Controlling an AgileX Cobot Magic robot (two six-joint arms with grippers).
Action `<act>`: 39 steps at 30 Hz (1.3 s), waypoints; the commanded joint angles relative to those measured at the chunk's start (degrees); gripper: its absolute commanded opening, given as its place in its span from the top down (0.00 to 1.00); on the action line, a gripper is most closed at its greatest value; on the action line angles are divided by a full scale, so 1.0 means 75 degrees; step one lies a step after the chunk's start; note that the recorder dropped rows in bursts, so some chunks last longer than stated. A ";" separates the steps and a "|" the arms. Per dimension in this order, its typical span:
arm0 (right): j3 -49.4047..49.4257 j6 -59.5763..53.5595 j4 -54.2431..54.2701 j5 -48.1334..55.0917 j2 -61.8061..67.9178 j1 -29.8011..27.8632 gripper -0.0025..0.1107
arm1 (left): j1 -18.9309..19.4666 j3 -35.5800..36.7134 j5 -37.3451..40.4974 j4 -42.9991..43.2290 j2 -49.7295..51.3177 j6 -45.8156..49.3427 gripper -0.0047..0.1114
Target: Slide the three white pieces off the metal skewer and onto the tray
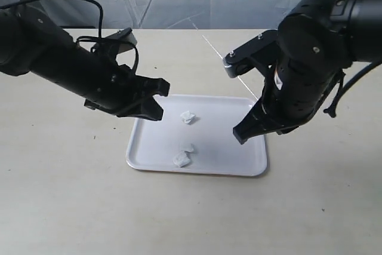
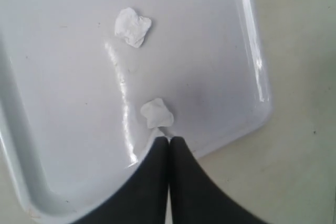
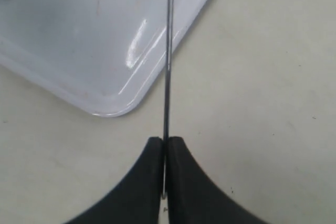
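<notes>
Left claw (image 1: 156, 98): both fingers pressed together tip to tip, with nothing gripped between them; it is poised over the rim of the tray (image 1: 222, 147), near one rounded corner. Right claw (image 3: 166, 141): jaws closed tight on the metal skewer (image 3: 167, 66), pinched at its end. The rod runs straight out from this claw's fingertips and crosses above another rounded corner of the tray. The stretch of rod in sight is bare. White pieces: all lying on the tray floor, in the ground between the two claws. First piece (image 2: 156, 114): just ahead of the left claw's tips; whether it touches them cannot be told. Second piece (image 2: 132, 26): farther out from the same claw, well apart from the first. Third piece (image 1: 188, 147): faint, just beside the first in the exterior view, and only partly seen in the left wrist view. Table (image 1: 71, 201): pale and plain, bearing the tray beneath both claws.
</notes>
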 commanded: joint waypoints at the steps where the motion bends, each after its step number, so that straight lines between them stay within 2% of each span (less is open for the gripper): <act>1: 0.0023 -0.0232 0.0020 -0.0166 0.0566 -0.0040 0.98 | -0.0047 0.0291 -0.0322 -0.0239 -0.0782 -0.0039 0.96; 8: 0.0023 -0.0289 0.0020 -0.0688 0.1110 -0.0040 0.98 | -0.0047 0.0422 -0.0698 -0.0291 -0.2101 -0.0070 0.96; 11: 0.0023 -0.0300 0.0083 -0.0809 0.1344 -0.0040 0.98 | -0.0047 0.0422 -0.0488 -0.0291 -0.2600 -0.0070 0.96; 28: 0.0023 -0.0594 0.0461 -0.1001 0.2314 -0.0040 0.98 | -0.0047 0.0659 -0.0366 -0.0170 -0.4330 -0.0158 0.96; 31: 0.0023 -0.0538 0.0479 -0.1021 0.2314 -0.0040 0.90 | -0.0047 0.0742 -0.0475 0.0241 -0.4618 -0.0392 0.96; 34: 0.0023 -0.0498 0.0479 -0.1058 0.2314 -0.0040 0.74 | -0.0047 0.0911 -0.0495 0.1022 -0.4888 -0.0801 0.96; 37: 0.0023 -0.0498 0.0597 -0.1058 0.2314 -0.0040 0.63 | -0.0047 0.1139 -0.0589 0.2394 -0.5247 -0.1682 0.96; 39: 0.0023 -0.0498 0.0727 -0.1115 0.2280 -0.0040 0.62 | -0.0047 0.1312 -0.0671 0.3501 -0.5506 -0.2464 0.96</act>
